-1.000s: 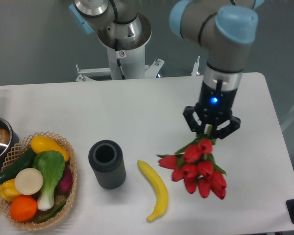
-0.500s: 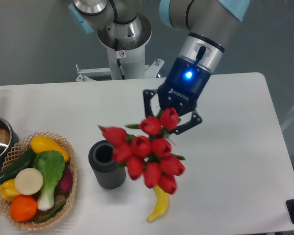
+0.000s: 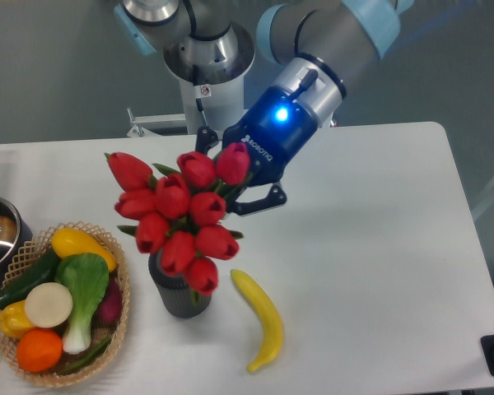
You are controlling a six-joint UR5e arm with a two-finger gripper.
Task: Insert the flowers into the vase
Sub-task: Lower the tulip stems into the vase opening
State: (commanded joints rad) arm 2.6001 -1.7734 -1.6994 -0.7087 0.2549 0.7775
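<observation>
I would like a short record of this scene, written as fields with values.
claw: shut on the flowers, tilted toward the left of the picture
flowers: red tulips, lifted, in front of the vase mouth
vase: dark grey, upright on the table
banana: lying to the right of the vase
basket: holds vegetables, at the left

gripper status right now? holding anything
Gripper: closed on the flowers, holding the bunch tilted above the vase.

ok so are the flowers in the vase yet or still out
Still out. The flowers hang over the vase, hiding its mouth, with the gripper on the bunch.
</observation>
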